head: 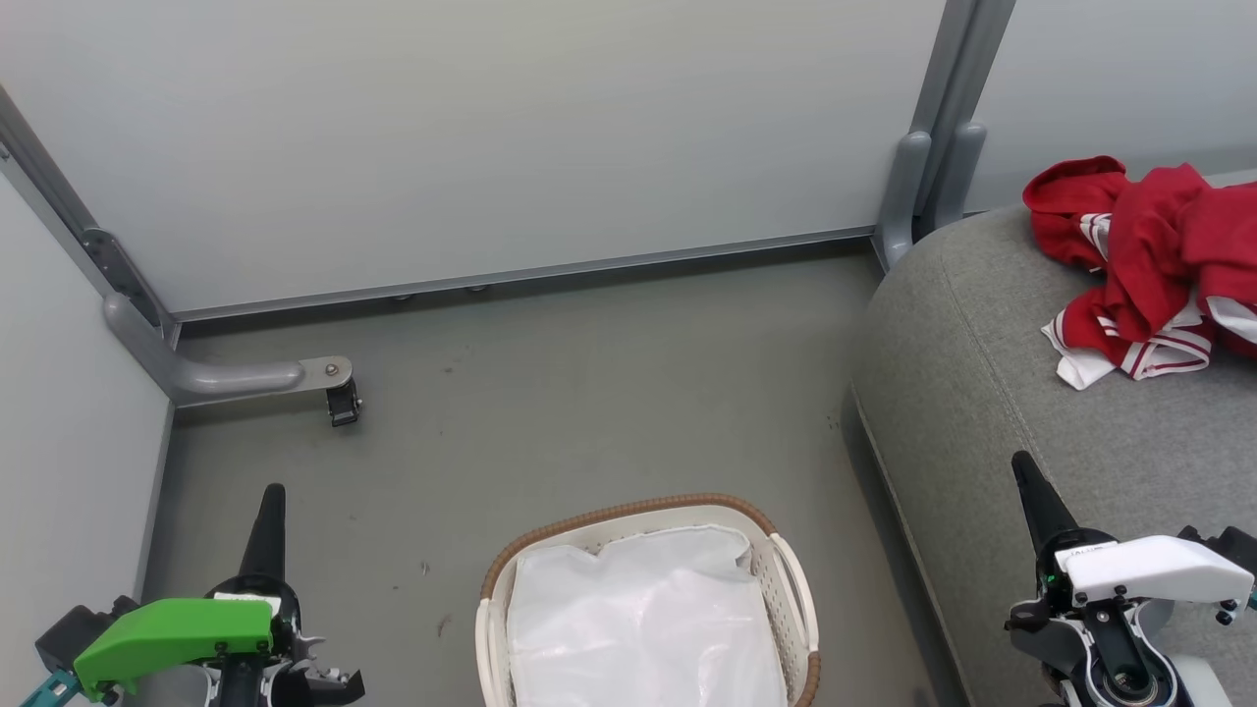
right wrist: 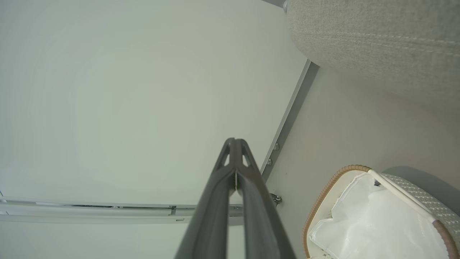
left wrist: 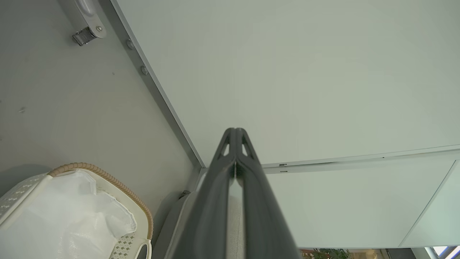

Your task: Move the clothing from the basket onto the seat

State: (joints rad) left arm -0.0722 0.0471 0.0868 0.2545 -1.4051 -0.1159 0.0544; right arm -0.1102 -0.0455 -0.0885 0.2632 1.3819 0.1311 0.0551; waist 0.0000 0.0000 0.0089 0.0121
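Now the clothing (head: 1144,250) is lying on the seat (head: 982,412); the basket (head: 628,511) is standing on the floor (head: 589,393). I am holding my left pincer (head: 273,496) and my right pincer (head: 1024,466) pressed together, empty.

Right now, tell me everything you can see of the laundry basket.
The basket is oval, white perforated plastic with a brown woven rim and white side handles. It stands upright on the grey floor, just left of the grey seat, not touching it. A crumpled white liner lines it; nothing else is visible inside. Its near end is cut off in the head view.
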